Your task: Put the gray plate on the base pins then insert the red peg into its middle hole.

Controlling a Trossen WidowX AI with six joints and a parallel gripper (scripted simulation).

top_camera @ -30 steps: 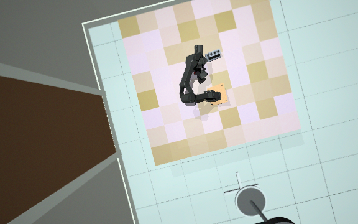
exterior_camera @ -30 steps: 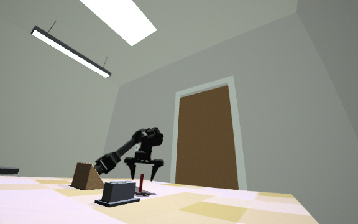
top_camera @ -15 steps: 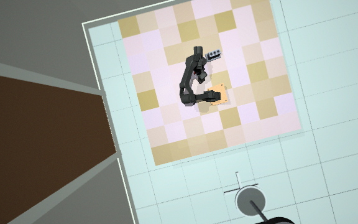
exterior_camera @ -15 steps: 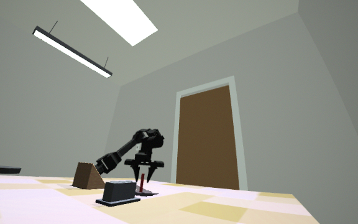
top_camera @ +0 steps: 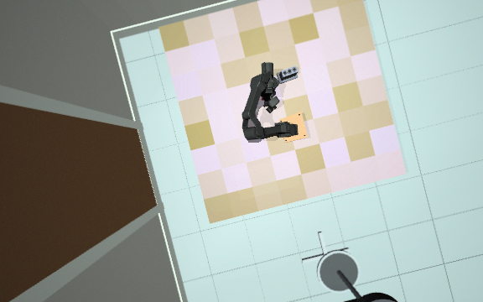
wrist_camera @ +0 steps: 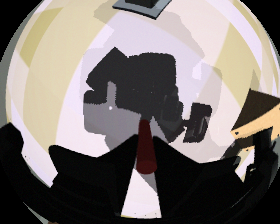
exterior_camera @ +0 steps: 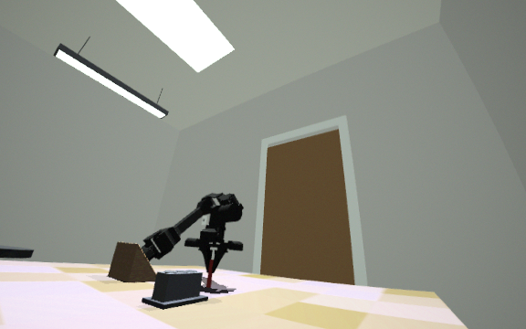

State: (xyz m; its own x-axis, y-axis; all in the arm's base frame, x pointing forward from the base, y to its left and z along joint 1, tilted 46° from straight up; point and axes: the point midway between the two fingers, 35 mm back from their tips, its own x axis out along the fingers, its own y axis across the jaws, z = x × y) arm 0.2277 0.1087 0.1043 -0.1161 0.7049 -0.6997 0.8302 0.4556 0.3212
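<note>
While clamped on the upright red peg [exterior_camera: 209, 274] at lower centre of the exterior view, keep gripper [exterior_camera: 212, 266] vertical, lift straight up, carry toward gray plate [exterior_camera: 177, 272] seated on base [exterior_camera: 174, 300] just left, align over middle hole before lowering.

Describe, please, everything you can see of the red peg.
The red peg is a thin, straight rod, plain dark red with a matte look. It stands nearly upright, its lower end down at the checkered mat beside the dark base. The jaws of the gripper are shut on its upper part. In the wrist view it shows between the jaws as a short red bar.
</note>
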